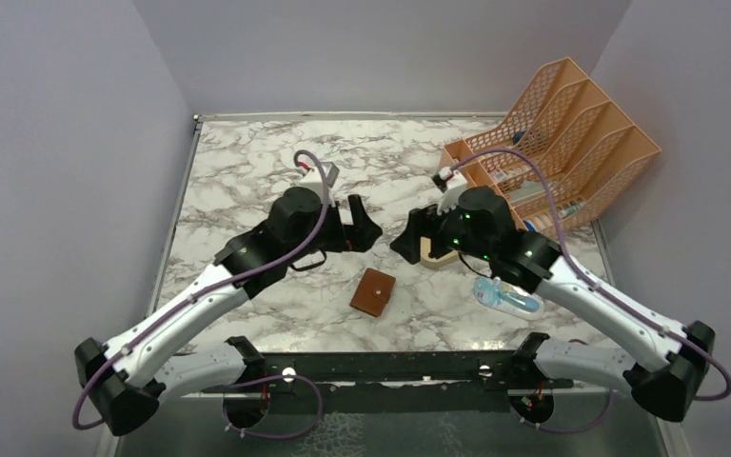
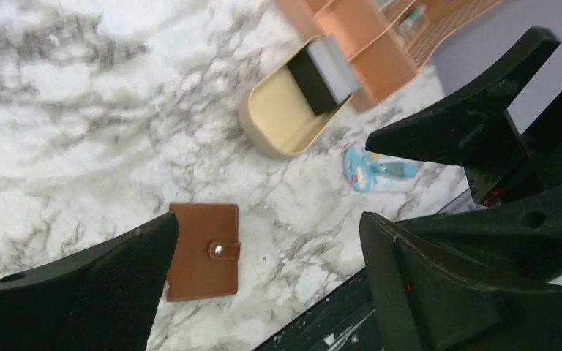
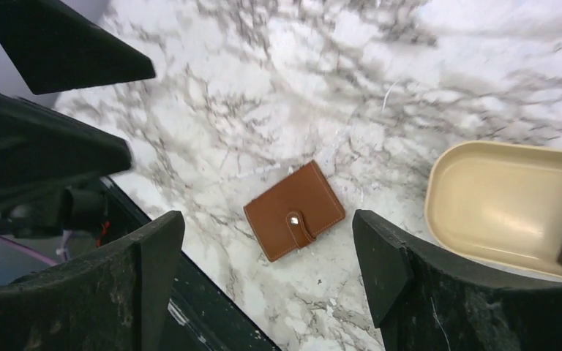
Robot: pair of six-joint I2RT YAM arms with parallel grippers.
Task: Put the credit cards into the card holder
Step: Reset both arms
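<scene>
Brown stitched-leather holder, snap fastened, lying flat on marbled desk toward near edge. Cards, dark and pale, leaning in tan oval tray. Left claw, right claw both gaping wide, gripping nothing.

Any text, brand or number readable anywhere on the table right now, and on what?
No text is readable.
Print on the blue-and-clear packet: too blurred to read.
Items in the orange rack: too small to read.
Plain leather on the card holder, no lettering visible.
</scene>
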